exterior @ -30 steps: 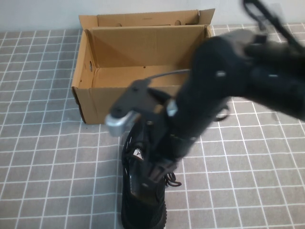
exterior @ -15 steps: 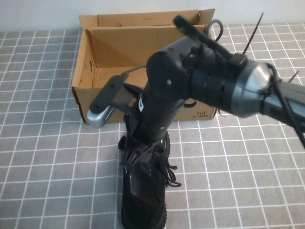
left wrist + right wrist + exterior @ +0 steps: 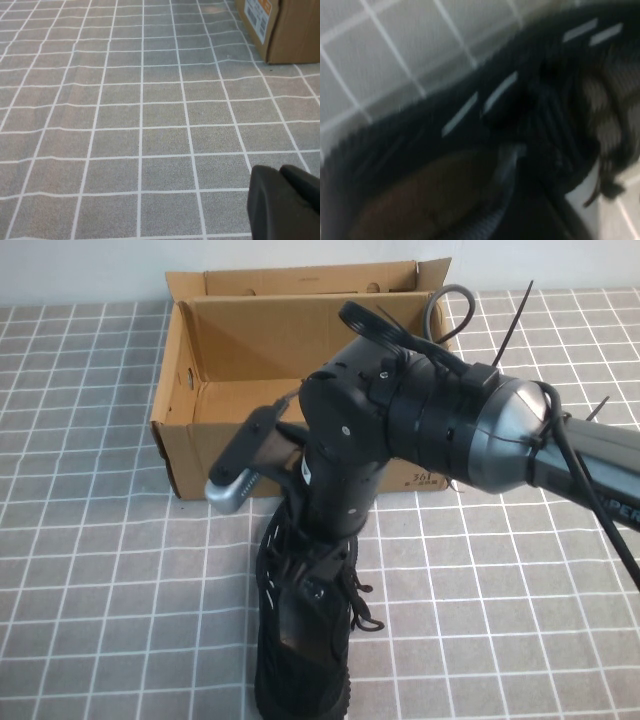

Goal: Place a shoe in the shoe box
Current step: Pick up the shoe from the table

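The shoe [image 3: 300, 665], a black knit sneaker with black laces, lies on the grey tiled cloth near the front edge, just in front of the shoe box. It fills the right wrist view [image 3: 485, 100], where its white dashes show. The shoe box [image 3: 215, 455] is brown cardboard and stands open at the back, with its lid flap up. My right gripper [image 3: 312, 575] reaches down from the right onto the laced top of the shoe, with its tips hidden among the shoe and the wrist. My left gripper [image 3: 282, 200] is shut and empty, low over bare cloth, away from the shoe.
A corner of the box [image 3: 287, 30] with a printed label shows in the left wrist view. The grey tiled cloth [image 3: 90, 570] covers the table on all sides. The right arm [image 3: 450, 430] crosses over the box's front right corner.
The right arm has swung in from the right and stopped its fast motion. Its wrist now sits lower and closer over the shoe's laces. The shoe's heel end stays in place.
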